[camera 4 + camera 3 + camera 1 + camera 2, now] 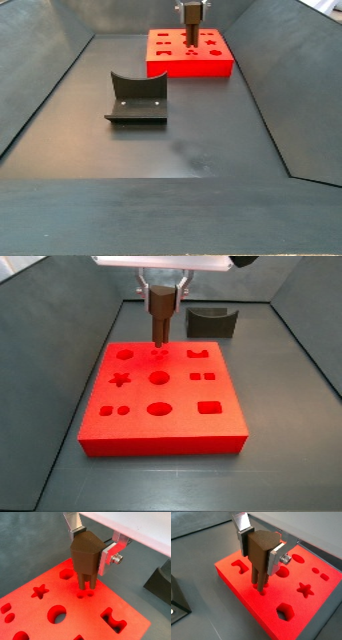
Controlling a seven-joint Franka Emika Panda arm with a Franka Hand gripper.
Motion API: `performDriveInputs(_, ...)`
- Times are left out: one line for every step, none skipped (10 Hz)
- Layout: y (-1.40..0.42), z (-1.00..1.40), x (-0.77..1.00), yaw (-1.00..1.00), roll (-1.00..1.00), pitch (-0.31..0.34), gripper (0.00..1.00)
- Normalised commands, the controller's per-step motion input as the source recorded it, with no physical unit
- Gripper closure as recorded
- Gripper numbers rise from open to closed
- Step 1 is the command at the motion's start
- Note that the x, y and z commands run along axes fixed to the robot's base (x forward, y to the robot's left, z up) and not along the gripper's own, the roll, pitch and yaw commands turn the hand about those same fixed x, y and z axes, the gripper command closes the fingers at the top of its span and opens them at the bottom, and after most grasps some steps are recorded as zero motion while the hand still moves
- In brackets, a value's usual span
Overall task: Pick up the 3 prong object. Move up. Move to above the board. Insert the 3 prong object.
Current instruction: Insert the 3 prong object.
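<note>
My gripper [89, 547] is shut on the 3 prong object [85, 554], a brown peg piece with a blocky top and thin prongs below. It also shows in a wrist view [259, 552] and in both side views [162, 308] [193, 16]. The piece hangs upright over the board [134, 421], a bright red slab with darker cut-outs. The prong tips hover just above the three small dot holes [85, 594] at the board's far row; in a wrist view [260, 587] they are still short of the holes. The silver fingers [107, 558] clamp the blocky top from both sides.
The fixture [136, 100], a dark bracket on a base plate, stands on the grey floor apart from the board; it also shows behind the board in a side view [211, 322]. Sloping dark walls [40, 90] enclose the floor.
</note>
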Motion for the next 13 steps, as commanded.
performDriveInputs(0.0,-0.08,-0.12,0.0,0.0,0.0,1.0)
performDriveInputs(0.0,-0.13,-0.09,0.0,0.0,-0.006,1.0)
performDriveInputs(0.0,-0.23,-0.05,0.0,0.0,-0.031,1.0)
performDriveInputs(0.0,-0.32,0.0,0.03,0.0,-0.049,1.0)
performDriveInputs(-0.07,-0.42,0.0,0.05,0.0,-0.073,1.0)
performDriveInputs(-0.13,-0.44,0.06,0.09,-0.06,-0.081,1.0)
performDriveInputs(-0.07,-0.33,0.19,0.1,-0.08,-0.094,1.0)
performDriveInputs(0.0,-0.14,0.2,0.1,-0.1,-0.149,1.0)
performDriveInputs(0.0,-0.18,0.0,0.15,-0.01,-0.104,1.0)
performDriveInputs(0.0,-0.28,-0.05,0.19,0.0,-0.106,1.0)
performDriveInputs(0.0,-0.39,-0.16,0.32,0.01,-0.106,1.0)
performDriveInputs(0.0,-0.46,-0.12,0.54,0.0,-0.121,1.0)
performDriveInputs(-0.01,-0.51,-0.07,0.59,0.0,-0.124,1.0)
